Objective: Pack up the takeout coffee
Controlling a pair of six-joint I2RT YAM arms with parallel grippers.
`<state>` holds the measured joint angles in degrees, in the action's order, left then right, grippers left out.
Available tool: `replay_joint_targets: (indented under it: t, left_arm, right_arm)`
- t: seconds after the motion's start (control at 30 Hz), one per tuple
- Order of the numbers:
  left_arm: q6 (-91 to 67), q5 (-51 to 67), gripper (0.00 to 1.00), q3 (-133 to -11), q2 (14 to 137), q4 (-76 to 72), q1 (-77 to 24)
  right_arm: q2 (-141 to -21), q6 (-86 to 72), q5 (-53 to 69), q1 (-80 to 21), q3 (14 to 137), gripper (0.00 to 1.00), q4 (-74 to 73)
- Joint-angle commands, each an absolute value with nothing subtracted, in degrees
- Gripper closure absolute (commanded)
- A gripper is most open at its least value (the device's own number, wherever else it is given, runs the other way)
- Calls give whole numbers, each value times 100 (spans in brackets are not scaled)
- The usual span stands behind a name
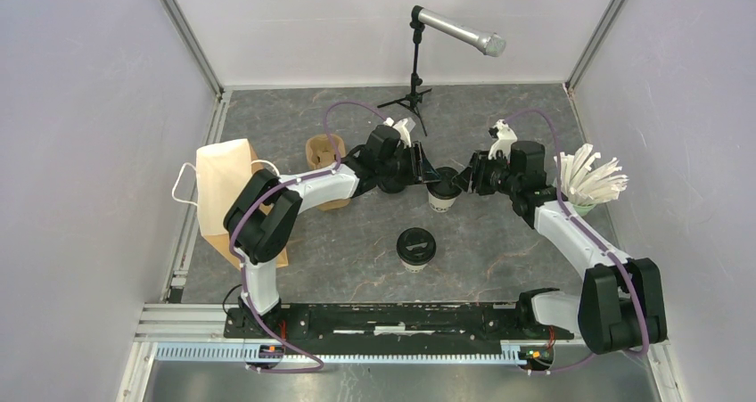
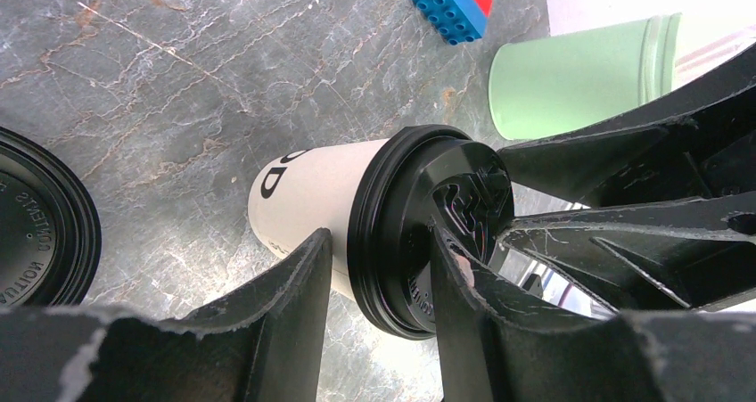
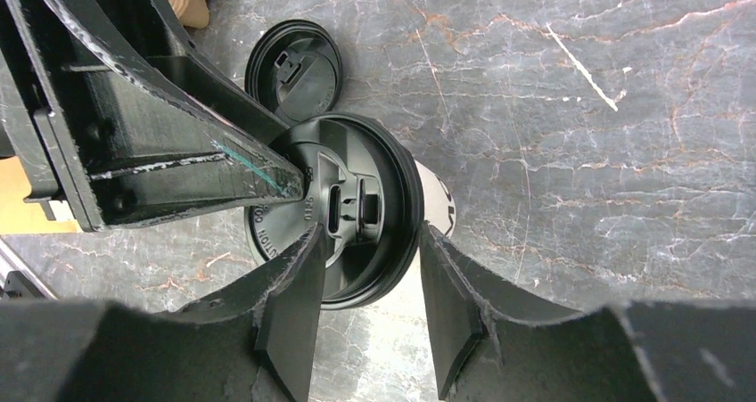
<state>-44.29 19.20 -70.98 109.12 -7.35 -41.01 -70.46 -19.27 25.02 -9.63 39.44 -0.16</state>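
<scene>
A white coffee cup point(image 1: 440, 202) with a black lid stands mid-table between both grippers. In the left wrist view the cup point(image 2: 303, 184) shows dark lettering. My left gripper point(image 1: 428, 177) point(image 2: 379, 237) straddles the lid's rim, one finger on the lid top and one beside the cup wall with a small gap. My right gripper point(image 1: 459, 181) point(image 3: 367, 237) is closing around the rim of the same lid point(image 3: 374, 161), one finger on top and one outside. A second lidded cup point(image 1: 415, 248) point(image 2: 40, 224) point(image 3: 294, 63) stands nearer the arm bases.
A brown cardboard carrier point(image 1: 318, 150) sits under the left arm. A paper bag point(image 1: 223, 192) lies at the left edge. A pale green cup of white straws point(image 1: 588, 179) point(image 2: 571, 77) stands at the right. A microphone stand point(image 1: 415, 81) is at the back. A blue-and-red brick point(image 2: 450, 1) lies near the green cup.
</scene>
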Motion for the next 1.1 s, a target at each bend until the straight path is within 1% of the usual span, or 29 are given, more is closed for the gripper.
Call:
replay_joint_targets:
  t: [0.0,0.17,0.23,0.27,0.43,0.7,0.83,0.93,1.0,1.07]
  left_arm:
    - [-4334,1714,50,-7016,11049,140,-4201]
    - [-4307,1691,51,-7015,11056,192,-4201]
    - [-4274,1649,51,-7014,11065,234,-4201]
    - [-4255,1616,51,-7014,11079,255,-4201]
    - [-4228,1594,51,-7005,11169,306,-4201]
    - [-4211,1426,51,-6861,11146,377,-4201]
    - [-4173,1336,51,-6805,11203,439,-4201]
    - [-4175,1399,51,-6753,11217,371,-4201]
    - [-4184,1450,51,-6731,11172,285,-4201]
    - [-4167,1476,51,-6778,11138,298,-4210]
  right_arm:
    - [-7029,-1914,2496,-941,4107,53,-59]
    - [-7146,-1846,2430,-941,3853,63,-40]
    - [-7083,-1839,2338,-940,3520,65,-48]
    - [-7024,-1893,2316,-943,3273,67,189]
    - [-6930,-2093,2250,-949,2137,69,824]
    - [-6874,-2252,2197,-951,1331,68,1343]
    - [-7006,-2289,2225,-949,1230,68,1549]
    - [-7030,-2405,2476,-949,1190,68,1939]
    - [-6959,-2322,2625,-947,1531,66,1789]
    - [-6765,-2193,2616,-940,2214,63,1241]
